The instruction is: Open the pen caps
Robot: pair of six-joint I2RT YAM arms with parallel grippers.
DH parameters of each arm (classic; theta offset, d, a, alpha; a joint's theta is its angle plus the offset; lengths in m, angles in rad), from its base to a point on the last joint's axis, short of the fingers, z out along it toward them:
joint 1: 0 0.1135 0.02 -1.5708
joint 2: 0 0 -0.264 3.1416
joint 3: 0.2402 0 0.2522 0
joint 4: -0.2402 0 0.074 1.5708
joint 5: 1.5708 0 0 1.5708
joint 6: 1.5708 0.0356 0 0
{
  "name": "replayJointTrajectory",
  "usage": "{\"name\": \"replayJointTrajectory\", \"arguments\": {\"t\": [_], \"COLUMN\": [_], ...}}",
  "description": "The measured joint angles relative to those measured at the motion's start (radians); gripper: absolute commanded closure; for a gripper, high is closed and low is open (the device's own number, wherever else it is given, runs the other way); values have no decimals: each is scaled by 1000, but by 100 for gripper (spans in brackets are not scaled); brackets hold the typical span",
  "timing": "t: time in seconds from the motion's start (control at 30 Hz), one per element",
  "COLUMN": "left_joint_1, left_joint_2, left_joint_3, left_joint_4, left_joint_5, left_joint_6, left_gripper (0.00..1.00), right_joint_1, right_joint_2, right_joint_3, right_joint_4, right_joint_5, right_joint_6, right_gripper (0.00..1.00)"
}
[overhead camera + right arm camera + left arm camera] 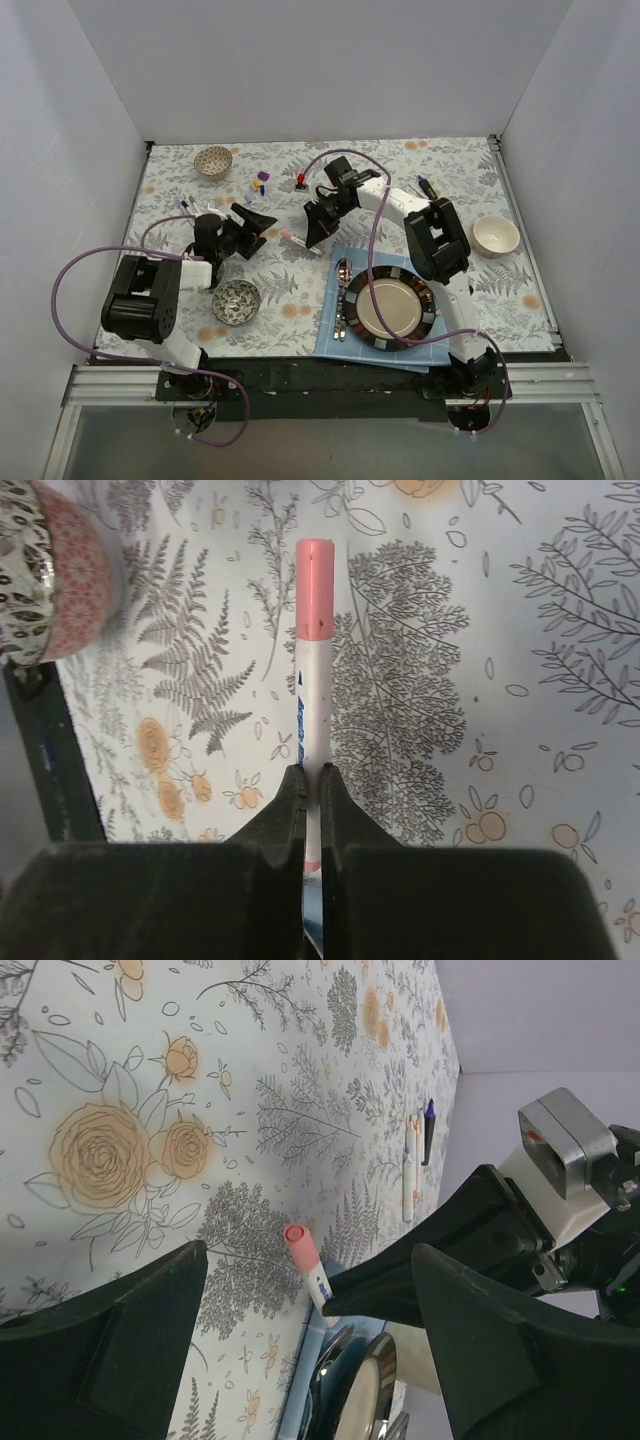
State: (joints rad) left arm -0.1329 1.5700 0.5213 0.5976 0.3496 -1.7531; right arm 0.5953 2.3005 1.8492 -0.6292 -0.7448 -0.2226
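Note:
My right gripper (312, 228) is shut on the white barrel of a pen (312, 705) with a pink cap (314, 590). The cap is on and points away from the fingers, toward my left gripper (255, 222). In the left wrist view the pink cap (298, 1245) sits between my open, empty left gripper's (305, 1290) fingers without touching them. Loose small caps (260, 182) lie at the back. Two white pens (409, 1165) and a dark purple marker (428, 1125) lie farther right.
A plate (372, 325) with spoon and fork (343, 290) rests on a blue mat (330, 345) on the near side of the right gripper. A patterned bowl (237, 301) sits near the left arm. Another bowl (213, 160) is at the back left and a cream bowl (495, 235) at the right.

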Motion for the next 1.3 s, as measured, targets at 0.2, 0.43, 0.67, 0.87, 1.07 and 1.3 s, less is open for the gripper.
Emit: {"name": "replayJointTrajectory", "arguments": {"t": [0.2,0.43,0.67,0.87,1.07,1.3], "left_joint_1": [-14,-54,-81,-85,-85,-87], "left_joint_2": [124,171,177,192,191,156], "left_joint_3": [42,79,98,101,112,122], "left_joint_4": [90,128,137,143,145,119], "left_joint_5": [67,112,128,139,157,167], "left_joint_6": [-39,-49,-50,-54,-36,34], "left_gripper": [30,44,68,100,100,100], "right_joint_1": [-6,-6,-6,-6,-6,-20], "right_joint_2": [0,0,0,0,0,-23], "right_joint_3": [0,0,0,0,0,-21], "right_joint_4": [1,2,3,3,3,11], "right_joint_5": [-95,-135,-143,-148,-153,-200], "right_joint_6": [31,47,62,63,60,33], "right_gripper": [99,99,99,99,34,2]}}
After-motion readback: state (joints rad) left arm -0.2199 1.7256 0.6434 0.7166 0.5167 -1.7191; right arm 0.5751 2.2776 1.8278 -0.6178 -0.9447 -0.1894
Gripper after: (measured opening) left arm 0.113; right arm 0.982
